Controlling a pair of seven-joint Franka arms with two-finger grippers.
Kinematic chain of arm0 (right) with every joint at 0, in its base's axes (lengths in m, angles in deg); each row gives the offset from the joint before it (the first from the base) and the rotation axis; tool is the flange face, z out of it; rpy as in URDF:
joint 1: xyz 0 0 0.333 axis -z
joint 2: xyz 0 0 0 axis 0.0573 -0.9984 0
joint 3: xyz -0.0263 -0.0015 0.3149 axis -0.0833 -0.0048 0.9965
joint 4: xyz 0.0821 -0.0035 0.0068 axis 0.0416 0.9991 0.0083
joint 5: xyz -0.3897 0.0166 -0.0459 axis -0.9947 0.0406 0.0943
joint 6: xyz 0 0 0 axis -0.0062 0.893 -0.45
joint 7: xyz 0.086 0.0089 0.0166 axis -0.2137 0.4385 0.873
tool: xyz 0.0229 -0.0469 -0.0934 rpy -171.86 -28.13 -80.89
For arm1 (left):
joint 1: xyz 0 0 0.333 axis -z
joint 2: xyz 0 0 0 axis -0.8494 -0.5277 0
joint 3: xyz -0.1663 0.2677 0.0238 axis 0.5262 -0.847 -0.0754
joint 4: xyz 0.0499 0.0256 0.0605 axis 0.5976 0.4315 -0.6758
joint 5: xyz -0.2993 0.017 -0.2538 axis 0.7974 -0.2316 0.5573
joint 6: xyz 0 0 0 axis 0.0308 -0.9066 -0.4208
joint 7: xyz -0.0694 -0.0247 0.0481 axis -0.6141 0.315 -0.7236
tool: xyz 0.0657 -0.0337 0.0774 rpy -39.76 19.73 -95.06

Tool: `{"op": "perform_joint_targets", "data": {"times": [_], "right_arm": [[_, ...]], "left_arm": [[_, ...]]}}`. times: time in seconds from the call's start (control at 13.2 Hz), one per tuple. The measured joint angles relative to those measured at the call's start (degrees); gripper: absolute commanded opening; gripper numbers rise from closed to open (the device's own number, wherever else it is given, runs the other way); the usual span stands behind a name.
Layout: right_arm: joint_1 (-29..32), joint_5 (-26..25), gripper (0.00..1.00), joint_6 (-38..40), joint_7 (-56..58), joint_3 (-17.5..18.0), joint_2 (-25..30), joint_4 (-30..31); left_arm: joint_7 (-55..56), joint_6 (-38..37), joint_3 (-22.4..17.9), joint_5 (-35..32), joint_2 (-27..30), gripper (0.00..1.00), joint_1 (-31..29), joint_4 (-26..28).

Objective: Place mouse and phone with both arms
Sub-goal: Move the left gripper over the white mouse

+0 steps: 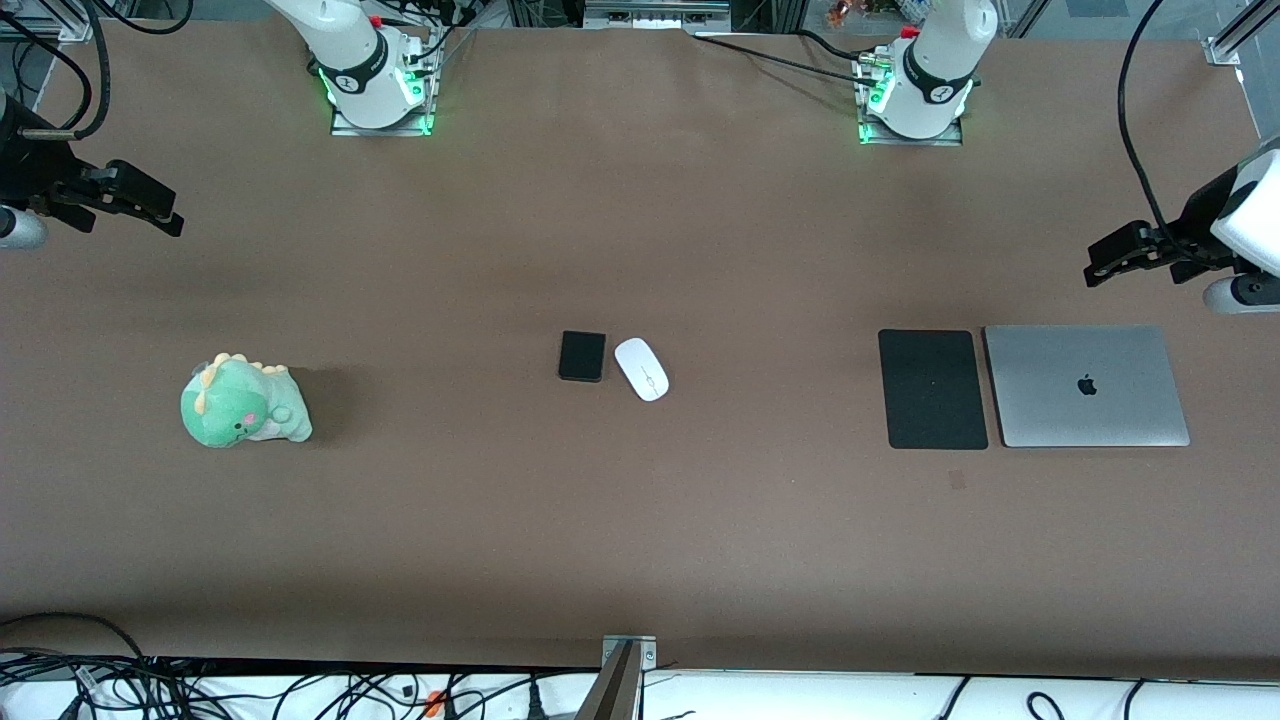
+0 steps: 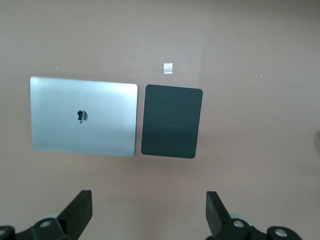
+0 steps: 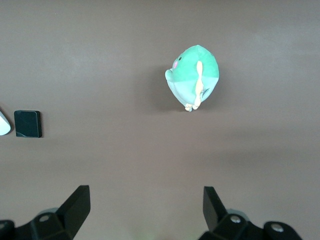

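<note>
Mouse (image 1: pixel 641 368) and phone (image 1: pixel 582 356) mid-table, well apart from both spread, empty claws (image 1: pixel 1110 262) (image 1: pixel 150 207)

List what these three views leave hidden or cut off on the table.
- Mouse: right wrist view's edge cuts off most of it.
- Phone: front view too small to tell which face is up.
- Left gripper, right gripper: both wrist views' lower edges cut off the bodies; the open fingertips show.
- Small pale patch near the mouse pad: too small to identify.
</note>
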Motion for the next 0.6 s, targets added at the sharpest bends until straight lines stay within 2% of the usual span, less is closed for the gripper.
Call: {"op": "perform_joint_targets", "data": {"times": [0.23,0.45,0.6], "right_arm": [[0.0,0.0,1.00,0.2,0.0,0.0,0.0,0.0],[0.0,0.0,1.00,0.3,0.0,0.1,0.0,0.0],[0.0,0.0,1.00,0.3,0.0,0.1,0.0,0.0]], "left_arm": [[13.6,3.0,5.4,0.2,-3.5,1.00,1.3,0.1],[28.5,10.5,13.0,0.2,-10.0,1.00,2.7,0.2],[36.2,15.1,15.4,0.2,-14.2,1.00,5.0,0.2]]}}
